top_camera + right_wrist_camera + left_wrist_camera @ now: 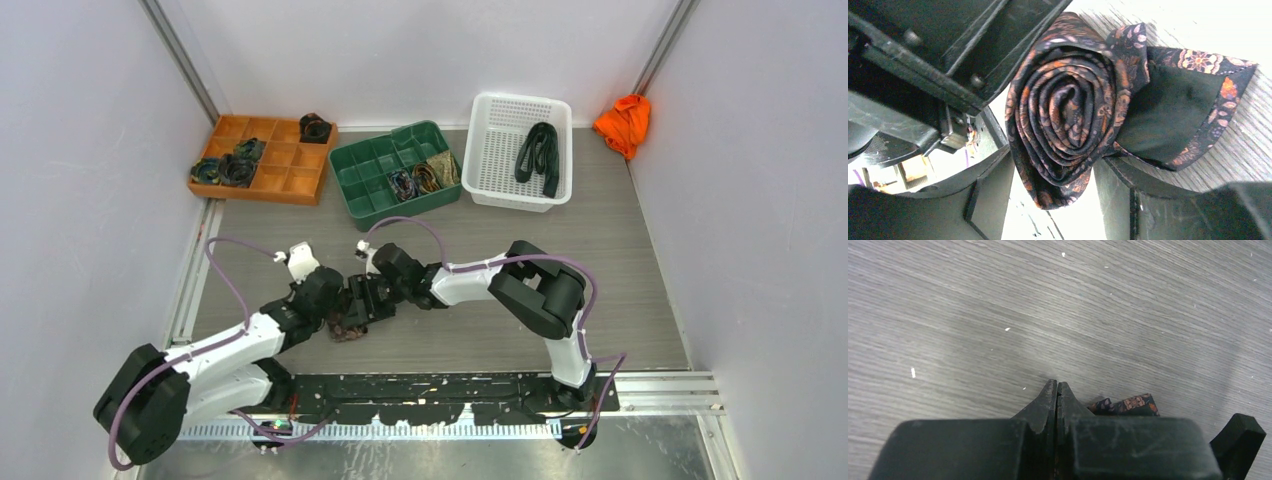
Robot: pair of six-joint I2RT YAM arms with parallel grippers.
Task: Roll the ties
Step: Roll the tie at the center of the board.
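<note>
Right fingers [990, 200] apart astride the rolled tie [1068, 115], left fingers [1048, 400] together at its left; fabric judged soft, light, prone to unroll, so hold across the coil's sides.

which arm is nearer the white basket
Right. The right arm bends at its elbow just in front of the white basket. The left arm lies across the near left part of the table, farther away.

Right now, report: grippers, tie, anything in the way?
Left gripper shut, close beside the tie. Right gripper straddles the coil, grip unclear. Tie rolled, end flap loose.
</note>
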